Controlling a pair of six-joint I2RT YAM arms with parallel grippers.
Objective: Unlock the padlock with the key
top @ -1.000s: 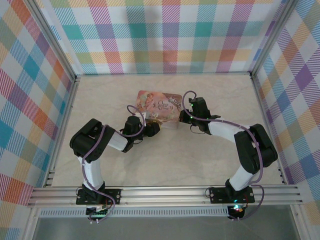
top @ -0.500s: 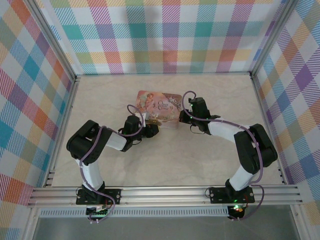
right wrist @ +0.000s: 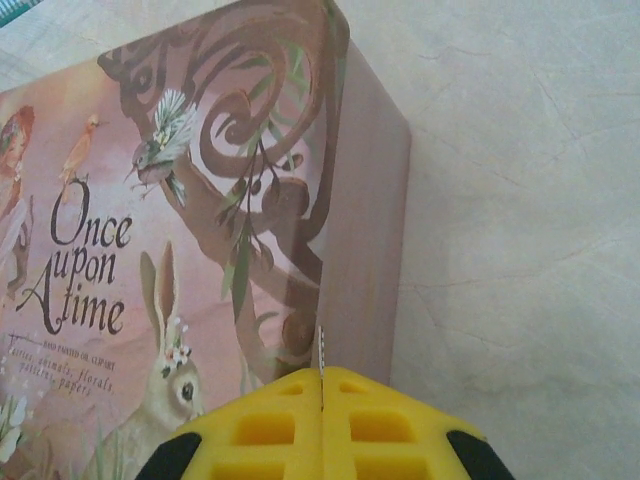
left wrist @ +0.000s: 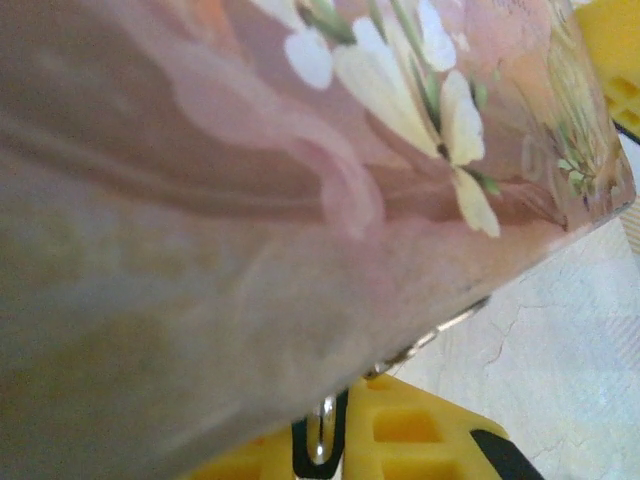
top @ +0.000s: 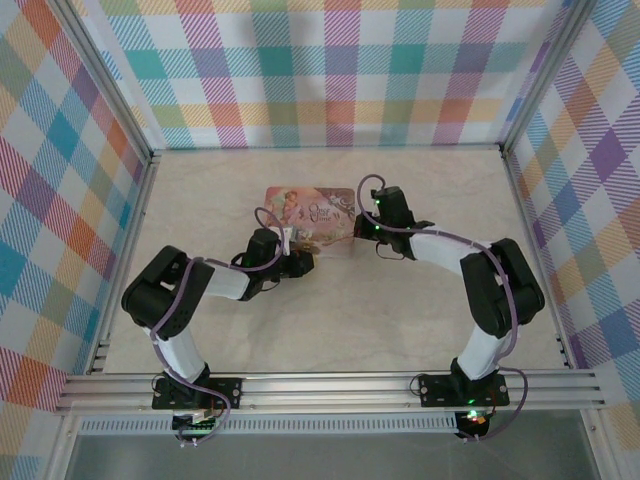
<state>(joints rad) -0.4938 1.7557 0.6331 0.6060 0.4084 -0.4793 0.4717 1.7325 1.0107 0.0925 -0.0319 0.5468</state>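
The pink picture tin (top: 311, 209) lies mid-table, and its lid (right wrist: 150, 220) reads "Once upon A time". My left gripper (top: 298, 260) is pressed against the tin's near left side (left wrist: 250, 200). Its yellow fingers (left wrist: 420, 430) are closed on a silvery metal loop (left wrist: 322, 428) that looks like the padlock's shackle. The padlock's body is hidden. My right gripper (top: 363, 226) sits at the tin's right end. It is shut (right wrist: 322, 385) on the key (right wrist: 321, 350), a thin toothed sliver poking out toward the tin's corner.
Bare marble-patterned tabletop (top: 330, 320) stretches in front of the tin and to its right (right wrist: 520, 250). Checked walls (top: 330, 70) and metal frame rails (top: 130, 230) close in the work area on three sides.
The tin has shifted slightly left and turned more level. My right gripper has moved left with it. The left gripper's jaws have narrowed on the metal loop.
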